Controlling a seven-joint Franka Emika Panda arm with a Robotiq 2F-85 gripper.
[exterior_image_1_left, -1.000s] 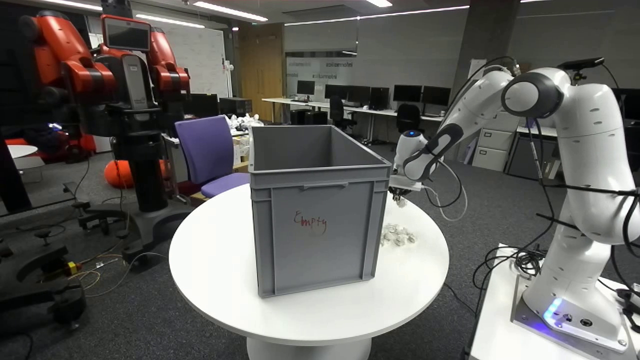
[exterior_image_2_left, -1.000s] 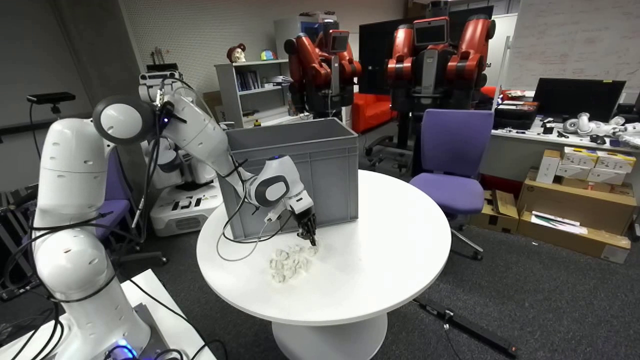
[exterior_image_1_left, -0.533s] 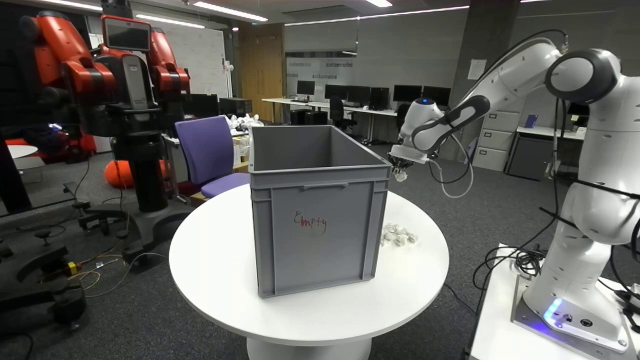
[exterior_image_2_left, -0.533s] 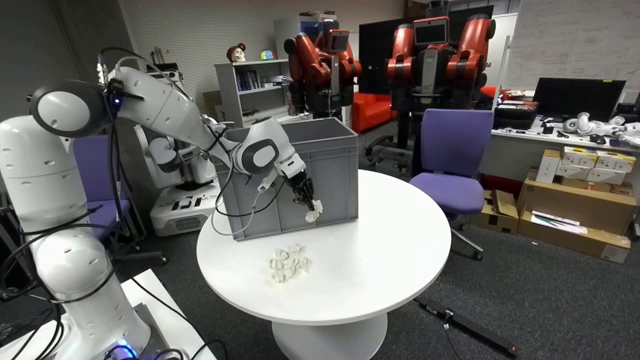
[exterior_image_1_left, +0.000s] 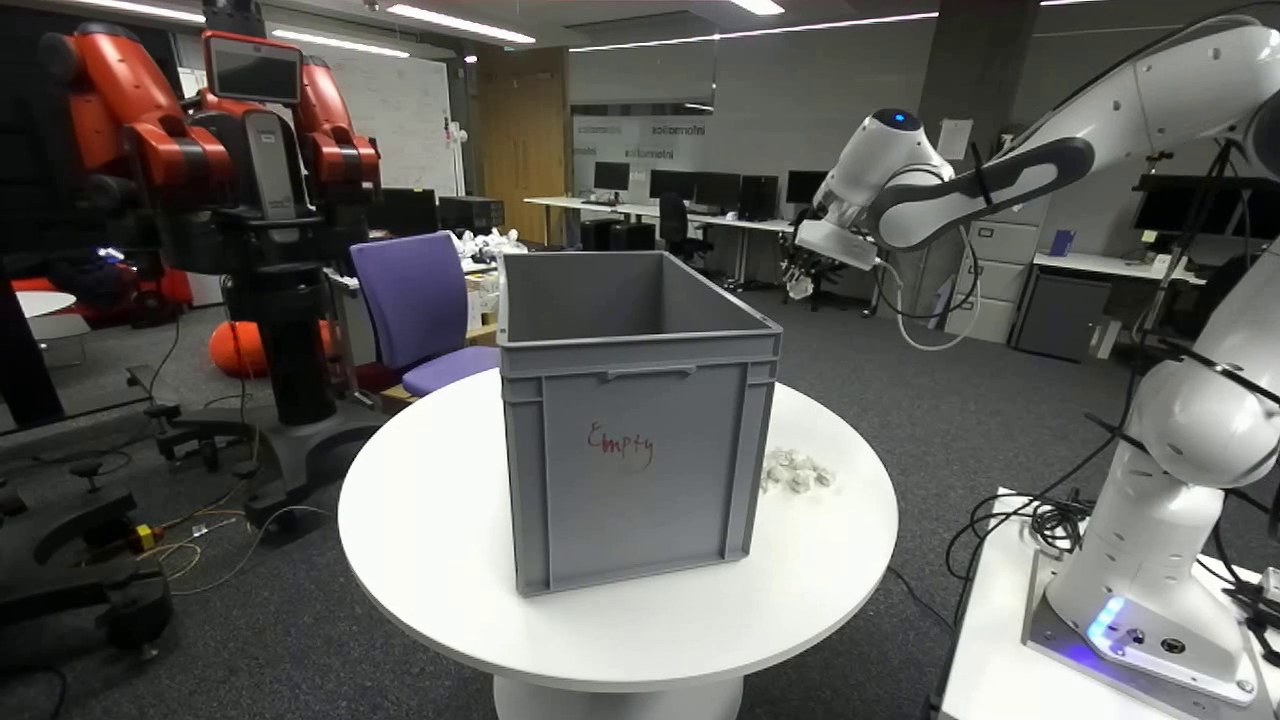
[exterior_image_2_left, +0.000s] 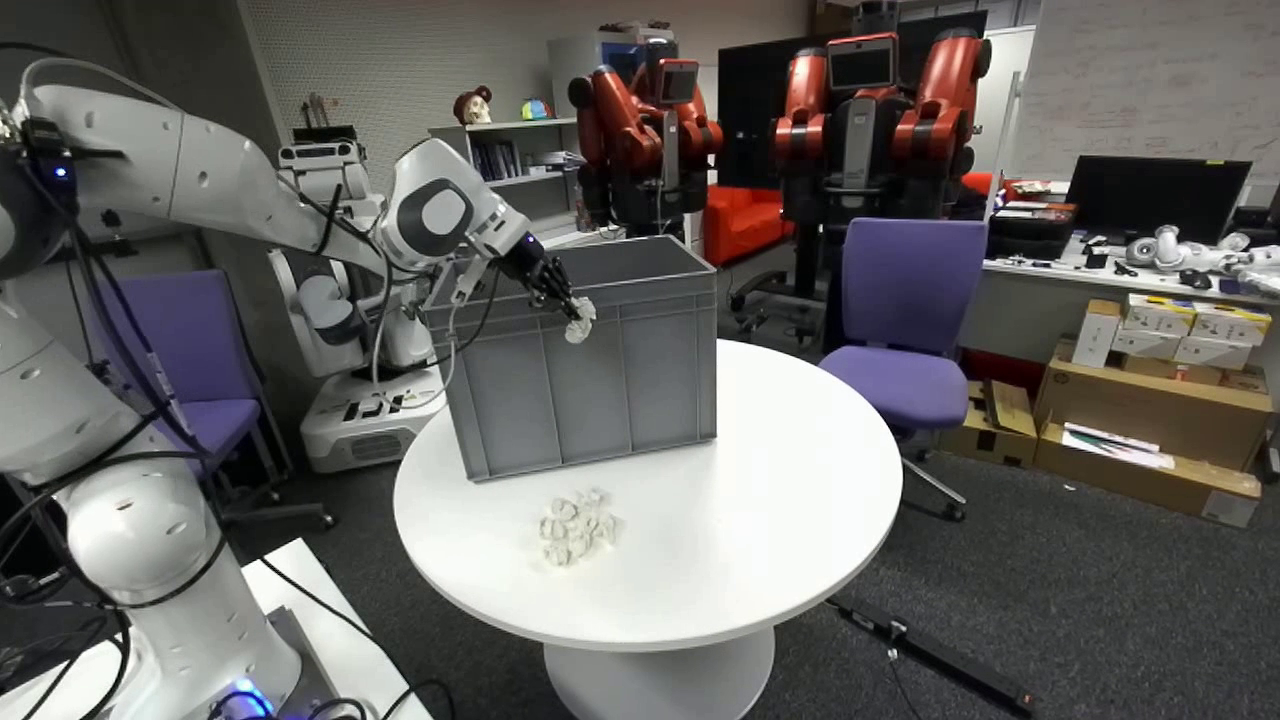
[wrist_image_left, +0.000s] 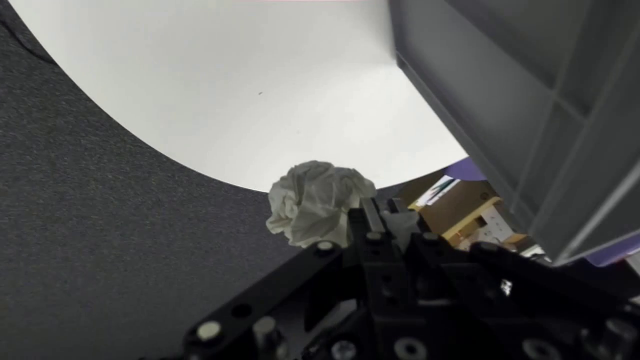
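Beside the long outer wall of the grey crate (exterior_image_2_left: 600, 390), high over the bench (exterior_image_2_left: 800, 500), the hand (wrist_image_left: 383, 206) holds a ball of crumpled white paper (wrist_image_left: 316, 202). Its fingers (wrist_image_left: 372, 217) stand nearly together, pinching a fold of the paper, while most of the ball bulges out to one side; a pinch by the tips makes sense for something so light and soft, since a small crease gives enough to hold and harder squeezing would only flatten it. The ball hangs apart from the crate, at about the height of the rim as far as the slanting exterior views allow, and that gap presumably keeps fingers and paper from catching on it. The crate stands upright with its mouth up, set in from the round edge of the bench, so its whole base has support. More paper balls (exterior_image_2_left: 575, 530) lie in a loose cluster between the crate and the edge of the bench nearest the arm's base (exterior_image_1_left: 1150, 570), a spot that probably suits reaching down from above. A handwritten word (exterior_image_1_left: 620, 443), "Empty", marks a short wall of the crate, facing outward so that it reads easily; the crate's inside floor is hidden in every view.
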